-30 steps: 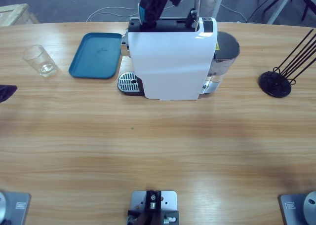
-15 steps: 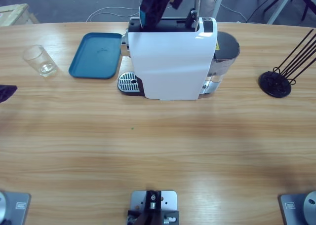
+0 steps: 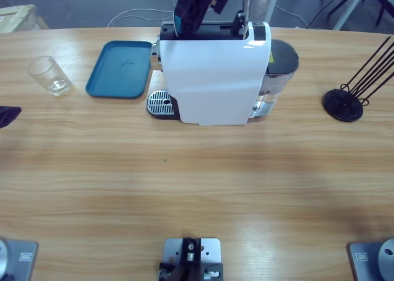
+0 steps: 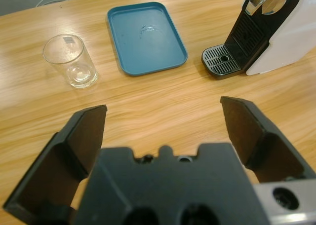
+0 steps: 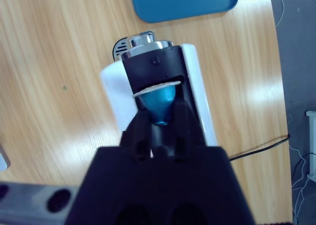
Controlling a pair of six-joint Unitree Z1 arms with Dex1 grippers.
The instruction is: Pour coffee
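Right fingers (image 5: 159,131) pinch a blue pod (image 5: 158,104) above the machine's slot (image 5: 157,83); left fingers (image 4: 163,121) spread wide.
No coffee shows yet. Keep the pod straight and drop it gently.

Blue tray (image 4: 146,38) lying flat ahead of the left gripper, black wire rack (image 3: 352,95) standing far off at the table's (image 3: 197,188) other end

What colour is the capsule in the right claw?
Blue capsule, clearest in the right wrist view.
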